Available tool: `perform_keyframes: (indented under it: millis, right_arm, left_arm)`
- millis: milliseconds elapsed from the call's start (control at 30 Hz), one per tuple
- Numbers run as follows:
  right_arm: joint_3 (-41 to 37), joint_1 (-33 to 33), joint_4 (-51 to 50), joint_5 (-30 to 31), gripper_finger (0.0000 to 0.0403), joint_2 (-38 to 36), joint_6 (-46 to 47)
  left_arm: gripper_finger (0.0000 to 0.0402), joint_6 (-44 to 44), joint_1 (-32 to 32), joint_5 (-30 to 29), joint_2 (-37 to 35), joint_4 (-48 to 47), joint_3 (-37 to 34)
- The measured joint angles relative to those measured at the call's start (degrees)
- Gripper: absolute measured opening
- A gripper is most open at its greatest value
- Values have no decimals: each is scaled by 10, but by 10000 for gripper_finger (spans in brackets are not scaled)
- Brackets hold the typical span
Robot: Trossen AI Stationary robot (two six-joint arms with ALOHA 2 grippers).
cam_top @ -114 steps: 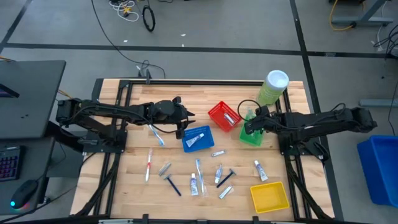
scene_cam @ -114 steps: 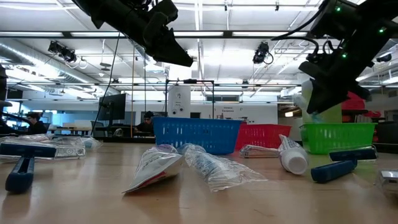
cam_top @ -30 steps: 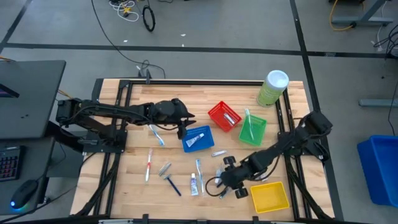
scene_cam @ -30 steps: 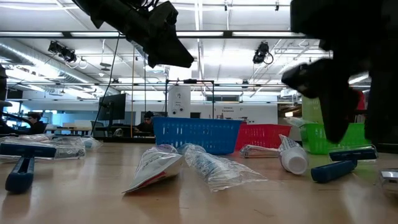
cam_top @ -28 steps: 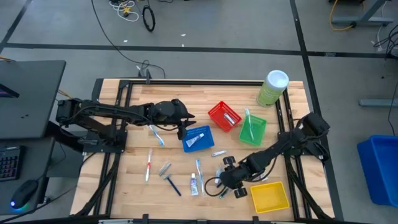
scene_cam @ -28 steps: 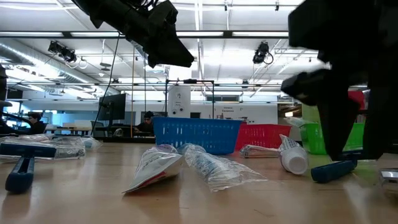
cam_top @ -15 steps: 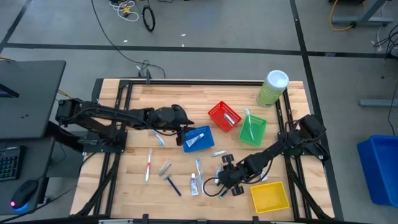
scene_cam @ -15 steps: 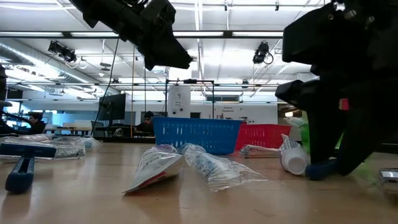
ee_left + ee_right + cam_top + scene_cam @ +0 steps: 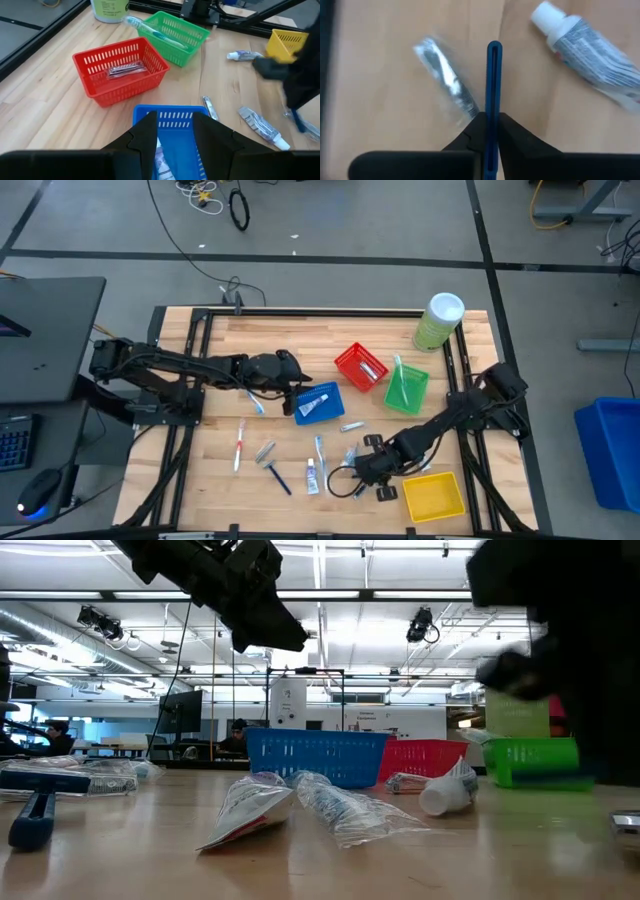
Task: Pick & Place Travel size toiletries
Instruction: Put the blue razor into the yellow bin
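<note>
- The right gripper [image 9: 362, 471] is low over the near middle of the table [image 9: 220, 470], just left of the yellow basket [image 9: 434, 496]. Its jaws are closed on a blue razor [image 9: 493, 95]; the right wrist view shows the thin blue handle pinched between the two fingers.
- Below that razor, on the wood, lie a white tube [image 9: 592, 47] and a foil-wrapped sachet [image 9: 447, 80], both still loose.
- The left gripper [image 9: 297, 387] hangs over the left edge of the blue basket [image 9: 319, 403]. Its fingers stand apart with nothing between them, as the left wrist view shows.
- Already sorted, as far as can be seen: a wrapped item in the red basket [image 9: 120, 70], a pale toothbrush [image 9: 152, 31] lying across the green basket [image 9: 176, 30], and a tube in the blue basket.
- The yellow basket looks empty.
- Still loose on the table: a red-handled toothbrush [image 9: 239, 446] at the near left, a pale toothbrush [image 9: 250, 397] beside the left arm, a dark razor [image 9: 274, 474], and several tubes and sachets [image 9: 312, 476] around the near middle.
- My judgement is that the task is less than halfway through: about three items are binned, one is in hand, and many remain.
- The held razor most likely goes to one of the baskets next; which one cannot be told.
</note>
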Motion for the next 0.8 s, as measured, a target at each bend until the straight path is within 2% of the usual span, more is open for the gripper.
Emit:
perform_keyframes:
  millis: [133,267,400,567,633,800]
  right_arm:
    - [71,6,-148,-16,34,-22,53]
    - [122,13,-259,-86,34,-50,137]
    - [125,38,-285,-167,34,-72,205]
    - [111,87,-335,-240,34,-74,283]
    - [101,105,-345,-262,35,-74,330]
    - [66,140,-314,-267,35,-74,419]
  left_arm:
    - [132,-3,0,-1,0,-1,0]
    - [132,-2,0,-1,0,1,0]
    - [132,-2,0,-2,0,0,0]
    - [132,9,0,-2,0,0,0]
    - [132,11,0,-2,0,0,0]
    - [132,27,0,-3,0,1,0]
